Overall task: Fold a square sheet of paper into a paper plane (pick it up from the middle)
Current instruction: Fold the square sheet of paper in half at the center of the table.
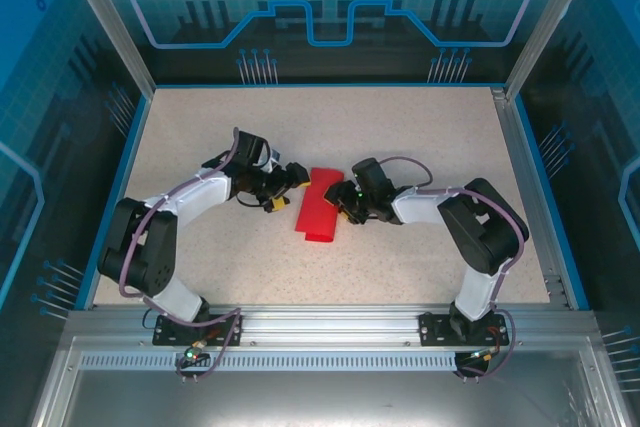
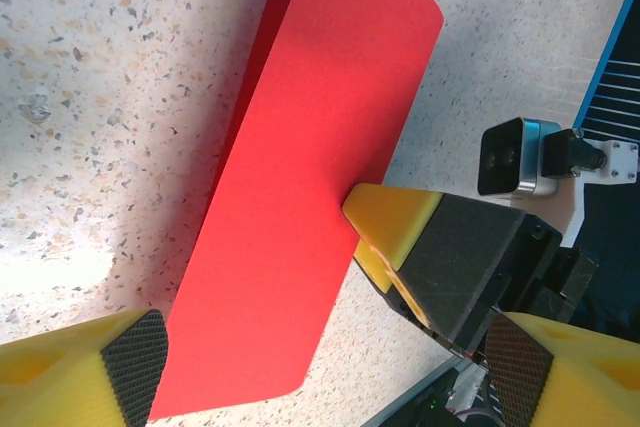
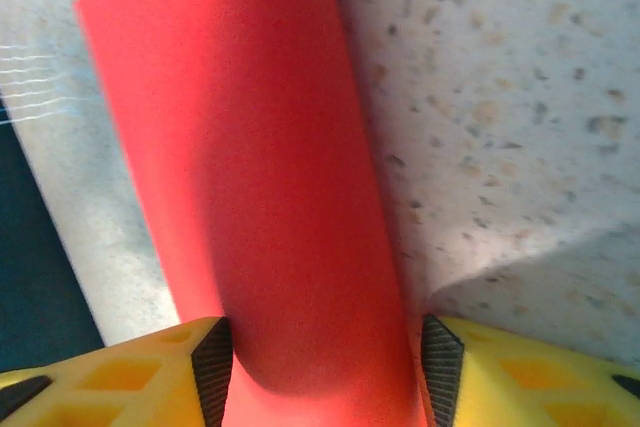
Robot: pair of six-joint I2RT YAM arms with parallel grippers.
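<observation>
One folded red sheet (image 1: 320, 205); left pincer (image 1: 288, 189) spread wide beside it; right pincer (image 3: 326, 372) straddles it, cannot tell if pinching.

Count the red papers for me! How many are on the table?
1. The red paper lies folded in the middle of the table, between the left gripper and the right gripper. Another could hide underneath it.

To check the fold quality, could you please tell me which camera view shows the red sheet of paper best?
The left wrist view: the sheet of paper appears nearly whole, large and sharp. The top external view shows it whole but small; the right wrist view shows a blurred strip between the fingers of the right end effector.
</observation>
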